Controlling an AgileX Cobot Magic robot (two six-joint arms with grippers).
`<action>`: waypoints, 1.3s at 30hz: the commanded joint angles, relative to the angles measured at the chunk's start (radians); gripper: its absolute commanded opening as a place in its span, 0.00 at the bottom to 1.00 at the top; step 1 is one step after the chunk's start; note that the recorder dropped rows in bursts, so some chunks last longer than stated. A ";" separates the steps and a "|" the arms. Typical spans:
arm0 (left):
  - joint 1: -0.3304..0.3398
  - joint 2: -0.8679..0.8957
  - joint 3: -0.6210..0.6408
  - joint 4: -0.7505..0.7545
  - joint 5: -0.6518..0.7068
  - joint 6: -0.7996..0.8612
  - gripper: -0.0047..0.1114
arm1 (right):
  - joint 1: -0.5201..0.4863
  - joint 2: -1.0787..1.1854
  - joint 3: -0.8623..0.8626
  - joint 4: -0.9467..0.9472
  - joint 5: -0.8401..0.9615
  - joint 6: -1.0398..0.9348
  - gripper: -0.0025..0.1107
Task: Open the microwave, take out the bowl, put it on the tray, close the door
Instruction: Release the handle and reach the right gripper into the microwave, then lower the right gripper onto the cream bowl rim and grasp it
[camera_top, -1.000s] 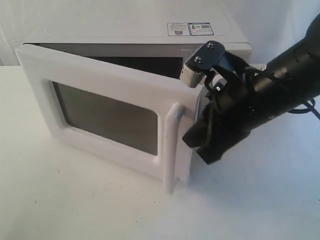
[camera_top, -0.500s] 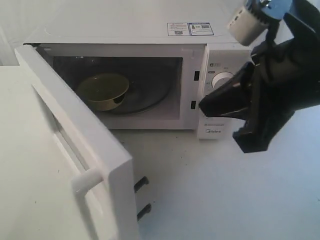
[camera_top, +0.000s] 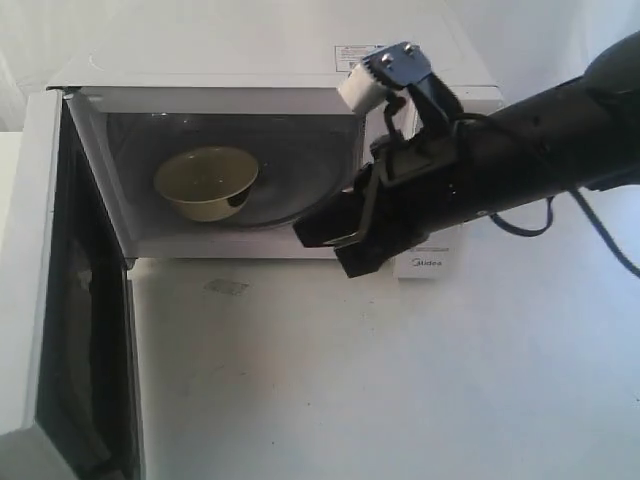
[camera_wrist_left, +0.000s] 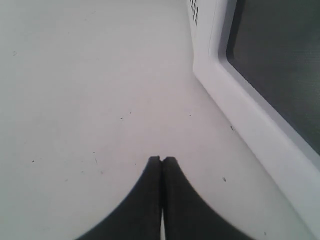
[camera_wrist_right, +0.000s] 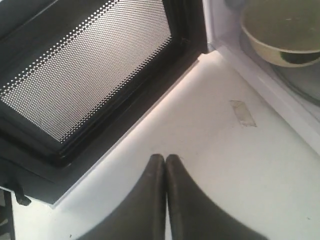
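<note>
The white microwave (camera_top: 270, 70) stands at the back with its door (camera_top: 30, 280) swung wide to the left, dark inner side showing. The cream-beige bowl (camera_top: 207, 182) sits upright on the glass turntable inside. My right gripper (camera_top: 320, 242) is shut and empty, hovering in front of the cavity's right part, apart from the bowl. In the right wrist view that gripper (camera_wrist_right: 165, 158) points at the table between the door's mesh window (camera_wrist_right: 90, 65) and the bowl (camera_wrist_right: 280, 37). My left gripper (camera_wrist_left: 161, 159) is shut and empty, well above the table beside the door's outer face (camera_wrist_left: 260, 130). No tray is in view.
A small piece of clear tape (camera_top: 225, 287) lies on the white table in front of the cavity. The control panel (camera_top: 432, 262) is mostly hidden behind my right arm. White tabletop (camera_top: 400, 380) spreads to the front and right.
The door has swung from partly open to fully open at the left. My right gripper moved left to the front of the cavity.
</note>
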 joint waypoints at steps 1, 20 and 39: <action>-0.006 -0.005 0.003 -0.003 0.003 -0.002 0.04 | 0.076 0.059 -0.026 0.062 0.039 -0.143 0.02; -0.006 -0.005 0.003 -0.003 0.003 -0.002 0.04 | 0.486 0.236 -0.145 -0.642 -0.732 -0.167 0.02; -0.006 -0.005 0.003 -0.003 0.003 -0.002 0.04 | 0.494 0.338 -0.371 -0.858 -0.207 0.510 0.02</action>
